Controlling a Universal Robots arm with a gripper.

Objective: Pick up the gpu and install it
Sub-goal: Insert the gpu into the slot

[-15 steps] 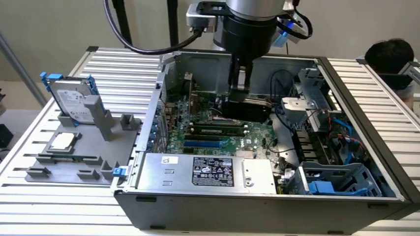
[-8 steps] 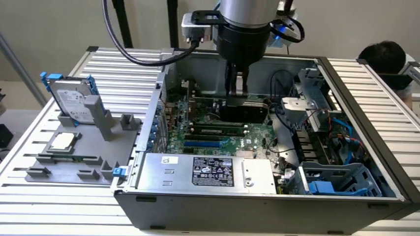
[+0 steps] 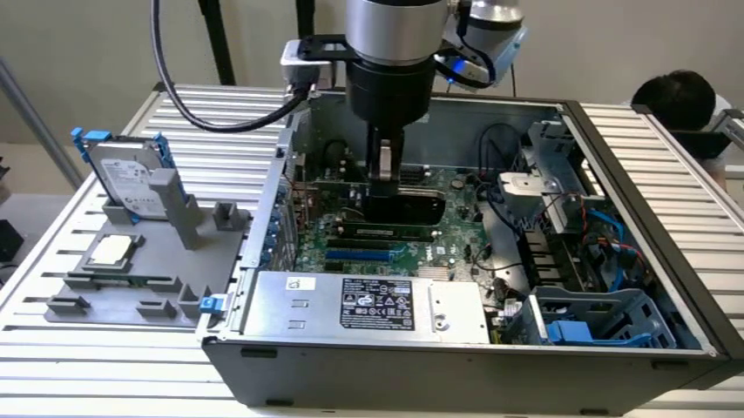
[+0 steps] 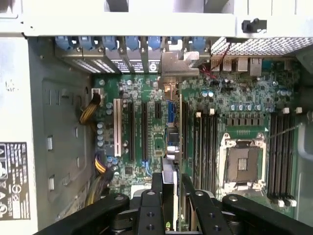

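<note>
My gripper (image 3: 384, 185) reaches down into the open computer case (image 3: 605, 148) over the green motherboard (image 3: 348, 248). It is shut on the gpu (image 3: 409, 209), whose black face stands upright on edge just above or at the board's expansion slots. In the wrist view the gpu (image 4: 169, 169) runs edge-on between the black fingers (image 4: 156, 188), and my gripper (image 4: 171, 185) clamps its near end. Its silver bracket (image 4: 178, 62) lies at the case's rear slot openings. I cannot tell whether the card is fully down in its slot.
A grey fixture (image 3: 174, 261) on the exterior view's left holds a silver hard drive with blue rails (image 3: 125, 178) and a small CPU chip (image 3: 111, 251). The power supply (image 3: 361, 303), a blue drive cage (image 3: 593, 318) and cables crowd the case. A person's head (image 3: 680, 96) is at the far right.
</note>
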